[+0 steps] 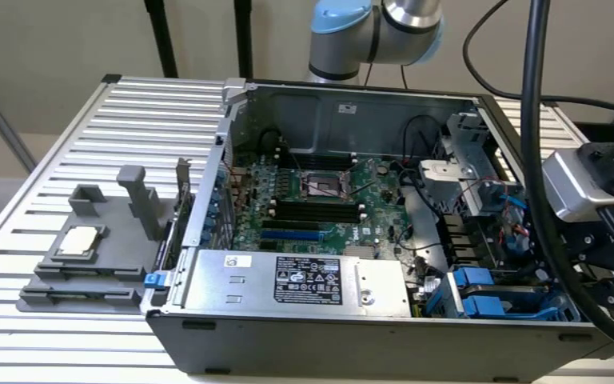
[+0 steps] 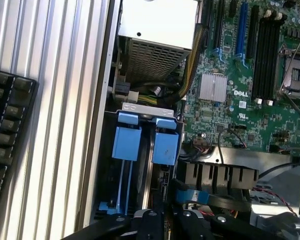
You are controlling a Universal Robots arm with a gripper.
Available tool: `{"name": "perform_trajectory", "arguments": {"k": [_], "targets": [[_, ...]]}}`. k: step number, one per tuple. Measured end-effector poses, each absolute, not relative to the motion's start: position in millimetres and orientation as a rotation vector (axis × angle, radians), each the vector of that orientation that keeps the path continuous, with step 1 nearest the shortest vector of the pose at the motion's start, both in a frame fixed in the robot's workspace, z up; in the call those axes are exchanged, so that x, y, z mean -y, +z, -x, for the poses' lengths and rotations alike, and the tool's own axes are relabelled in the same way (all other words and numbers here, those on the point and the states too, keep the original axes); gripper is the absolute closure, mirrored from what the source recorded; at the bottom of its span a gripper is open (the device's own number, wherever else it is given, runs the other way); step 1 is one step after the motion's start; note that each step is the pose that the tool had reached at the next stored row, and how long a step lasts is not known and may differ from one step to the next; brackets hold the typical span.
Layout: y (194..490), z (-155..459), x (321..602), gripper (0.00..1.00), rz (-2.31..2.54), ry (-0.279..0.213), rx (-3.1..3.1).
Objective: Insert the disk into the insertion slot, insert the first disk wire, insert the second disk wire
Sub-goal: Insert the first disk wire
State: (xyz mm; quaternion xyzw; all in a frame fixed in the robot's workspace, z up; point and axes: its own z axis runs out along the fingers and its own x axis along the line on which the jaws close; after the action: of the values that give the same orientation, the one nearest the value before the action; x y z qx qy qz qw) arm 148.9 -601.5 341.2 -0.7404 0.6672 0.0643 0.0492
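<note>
The insertion slot (image 2: 122, 185) is a grey metal bay with blue rails in the open computer case. Two bright blue tabs (image 2: 165, 146) stand side by side at its mouth, and they show again in the exterior view (image 1: 478, 290). A thin grey slab (image 2: 146, 170) lies edge-on between the rails; I cannot tell whether it is the disk. My gripper (image 2: 162, 222) hangs just above the bay's far end, at the case's corner on the exterior view's right (image 1: 604, 260). A blue cable (image 2: 192, 195) and thin red and black wires (image 2: 270, 196) lie close beside it.
The silver power-supply box (image 1: 297, 280) fills the case's front, next to the bay. The green motherboard (image 1: 318, 200) lies behind it. A grey fixture (image 1: 93, 252) sits on the slatted table (image 1: 125, 120) at the exterior view's left. A thick black hose (image 1: 531, 160) hangs by the arm.
</note>
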Motion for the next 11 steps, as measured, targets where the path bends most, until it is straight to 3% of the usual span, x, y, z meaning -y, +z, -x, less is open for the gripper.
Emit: {"name": "perform_trajectory", "arguments": {"k": [11], "targets": [[340.5,-147.5,601.4,0.83,2.201,0.188,-2.089]]}}
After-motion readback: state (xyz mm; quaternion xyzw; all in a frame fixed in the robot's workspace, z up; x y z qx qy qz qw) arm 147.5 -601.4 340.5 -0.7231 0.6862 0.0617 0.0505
